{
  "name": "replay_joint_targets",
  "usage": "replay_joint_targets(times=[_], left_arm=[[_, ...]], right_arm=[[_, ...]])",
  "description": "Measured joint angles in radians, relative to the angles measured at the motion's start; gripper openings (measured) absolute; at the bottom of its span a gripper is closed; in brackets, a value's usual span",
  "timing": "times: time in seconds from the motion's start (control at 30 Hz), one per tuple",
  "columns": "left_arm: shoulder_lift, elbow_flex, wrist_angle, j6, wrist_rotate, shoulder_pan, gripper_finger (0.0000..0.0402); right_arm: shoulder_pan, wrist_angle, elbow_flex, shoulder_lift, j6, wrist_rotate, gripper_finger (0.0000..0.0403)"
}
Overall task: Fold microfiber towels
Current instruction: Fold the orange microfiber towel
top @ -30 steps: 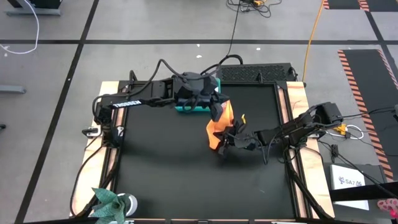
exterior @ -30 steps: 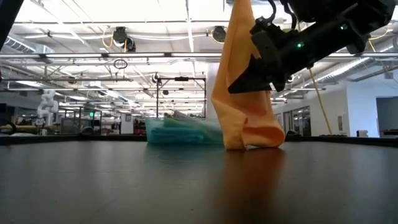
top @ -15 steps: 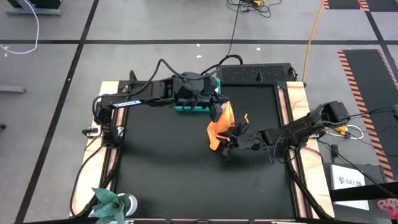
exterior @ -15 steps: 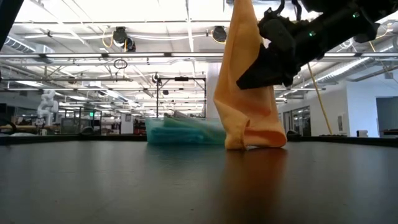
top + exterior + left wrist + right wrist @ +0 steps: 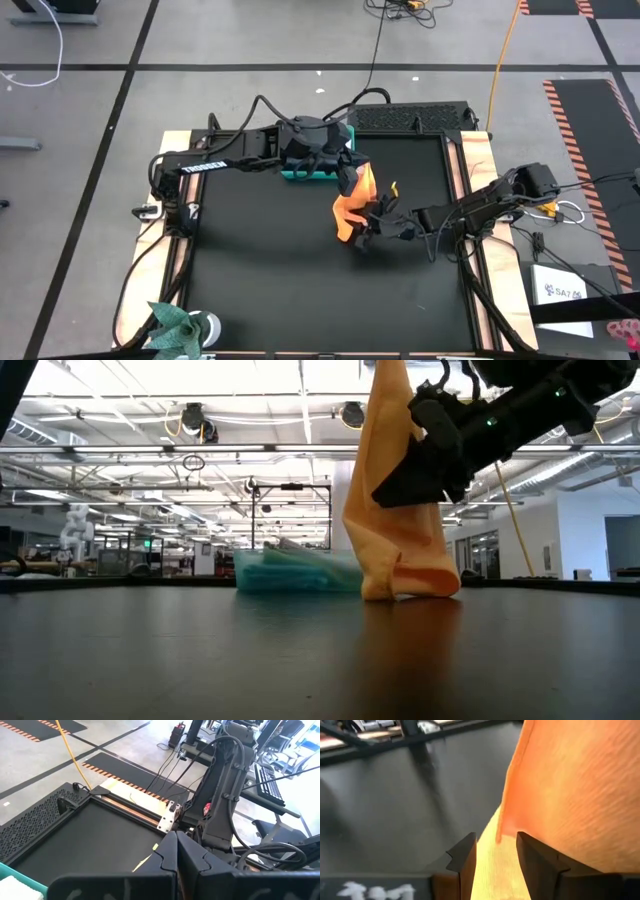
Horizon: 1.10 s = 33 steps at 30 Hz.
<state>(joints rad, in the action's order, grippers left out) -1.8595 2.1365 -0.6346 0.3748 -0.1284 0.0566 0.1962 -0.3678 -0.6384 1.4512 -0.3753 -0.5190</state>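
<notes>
**Orange towel hangs from the left arm while the right reaches for its edge**

The black table (image 5: 260, 280) carries both arms near its middle. The left arm comes in from the left, and the left gripper (image 5: 345, 172) is clamped shut on the top of the orange-yellow towel (image 5: 395, 510). Held this high, the cloth hangs as a long drape, with only its bottom fold resting on the table; that likely lets it open out so an edge can be found.

The right arm reaches in from the right. The right gripper (image 5: 494, 851) sits against the hanging cloth partway up, its fingers parted with an edge of the towel between them, not yet closed on it. Judging by this, it is placed to take a second grip.

The teal bin (image 5: 303, 172) stands at the far side just behind the left gripper, with teal cloth (image 5: 290, 570) heaped at the same spot.
</notes>
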Motion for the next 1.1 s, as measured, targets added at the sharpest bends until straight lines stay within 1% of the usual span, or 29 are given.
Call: replay_joint_targets(times=[0.1,0.4,0.5,0.73,0.83,0.9,0.97,1.1], left_arm=[[0.000,0.000,0.000,0.000,-0.002,0.000,0.0001],[0.000,0.000,0.001,0.000,-0.003,0.000,0.0001],[0.000,0.000,0.002,0.005,-0.003,0.000,0.0002],[0.000,0.000,0.000,0.005,-0.002,0.000,0.0001],[0.000,0.000,0.000,0.007,-0.002,0.000,0.0002],[0.000,0.000,0.000,0.008,-0.002,0.000,0.0003],[0.000,0.000,-0.002,0.008,-0.002,0.000,0.0004],[0.000,0.000,-0.011,0.008,-0.002,0.000,0.0002]], right_arm=[[-0.008,-0.035,0.000,0.000,0.005,0.000,0.0134],[-0.030,-0.022,0.000,0.010,0.003,0.000,0.0134],[-0.039,-0.055,0.000,0.020,0.002,0.000,0.0134],[-0.058,-0.157,0.000,0.067,0.001,0.054,0.0134],[-0.061,-0.171,0.000,0.086,-0.020,0.078,0.0131],[-0.061,-0.171,0.001,0.091,-0.041,0.078,0.0121],[-0.062,-0.175,0.001,0.091,-0.065,0.078,0.0098],[-0.065,-0.199,0.001,0.091,-0.058,0.098,0.0021]])
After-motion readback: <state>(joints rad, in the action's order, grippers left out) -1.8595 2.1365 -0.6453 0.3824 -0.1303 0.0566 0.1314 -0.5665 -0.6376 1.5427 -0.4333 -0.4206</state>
